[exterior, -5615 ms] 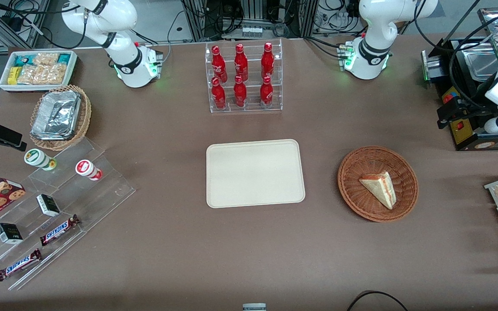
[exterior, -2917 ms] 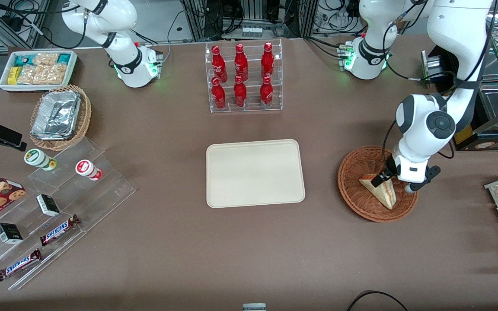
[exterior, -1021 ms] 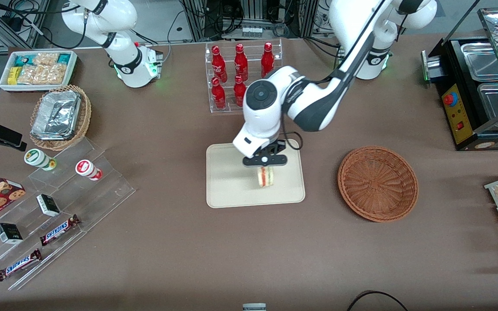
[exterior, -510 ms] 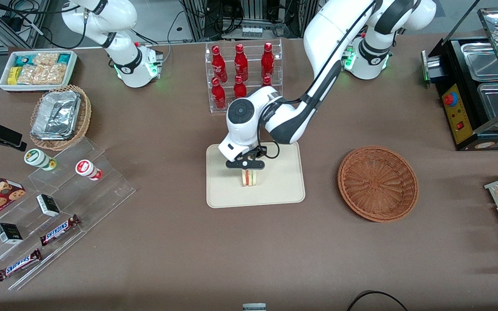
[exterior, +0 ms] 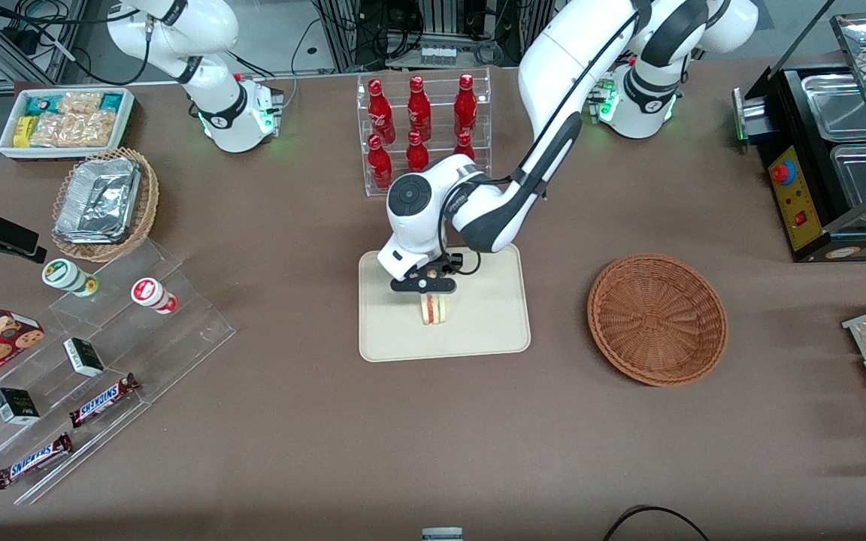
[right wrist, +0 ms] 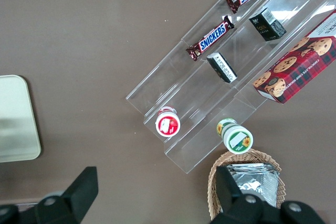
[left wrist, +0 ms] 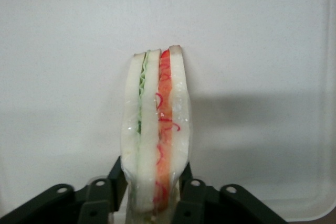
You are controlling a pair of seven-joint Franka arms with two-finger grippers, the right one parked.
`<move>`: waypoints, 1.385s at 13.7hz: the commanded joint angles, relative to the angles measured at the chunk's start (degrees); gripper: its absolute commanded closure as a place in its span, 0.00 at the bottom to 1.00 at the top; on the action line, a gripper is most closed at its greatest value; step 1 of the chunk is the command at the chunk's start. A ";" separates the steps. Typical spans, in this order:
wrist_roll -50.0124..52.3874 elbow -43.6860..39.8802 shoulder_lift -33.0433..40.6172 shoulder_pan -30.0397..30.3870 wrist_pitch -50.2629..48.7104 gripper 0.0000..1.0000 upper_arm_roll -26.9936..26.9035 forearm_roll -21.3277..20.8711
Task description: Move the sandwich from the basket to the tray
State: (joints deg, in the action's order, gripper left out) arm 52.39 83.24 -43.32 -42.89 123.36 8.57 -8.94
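The sandwich (exterior: 434, 309) stands on edge over the tray (exterior: 489, 330), pinched at its upper end between the jaws of the left arm's gripper (exterior: 425, 286). In the wrist view the sandwich (left wrist: 156, 135) shows its cut edge, green filling on one side and red on the other, with a black finger (left wrist: 116, 179) pressed against each bread face; its shadow falls on the tray (left wrist: 252, 35) beneath. Whether its lower end touches the tray or hangs just above it cannot be told.

The tray lies on the brown bench (exterior: 433, 436), and the sandwich is over its middle part, well inside the rim. The basket (exterior: 657, 319) sits apart from the tray, toward the working arm's end of the bench, with nothing in it. Farther from the front camera than the tray stands a clear rack of red bottles (exterior: 422, 131); the arm's white wrist (exterior: 414, 218) hangs between that rack and the sandwich. Toward the parked arm's end lie a clear stepped display (exterior: 95, 361) with candy bars and small boxes, a tan wicker basket with a foil container (exterior: 102, 201), and a white bin of snacks (exterior: 68, 120). None of these lie near the tray.
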 commanded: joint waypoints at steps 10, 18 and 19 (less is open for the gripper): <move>4.30 -0.98 20.18 7.28 -19.45 0.00 -1.97 0.15; -9.47 9.12 35.21 23.45 -21.50 0.00 -1.97 2.08; -12.55 10.43 36.97 25.47 -21.50 0.00 -1.97 2.52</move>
State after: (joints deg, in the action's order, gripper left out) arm 44.63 88.57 -11.70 -20.70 102.13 5.94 -7.95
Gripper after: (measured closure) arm 0.000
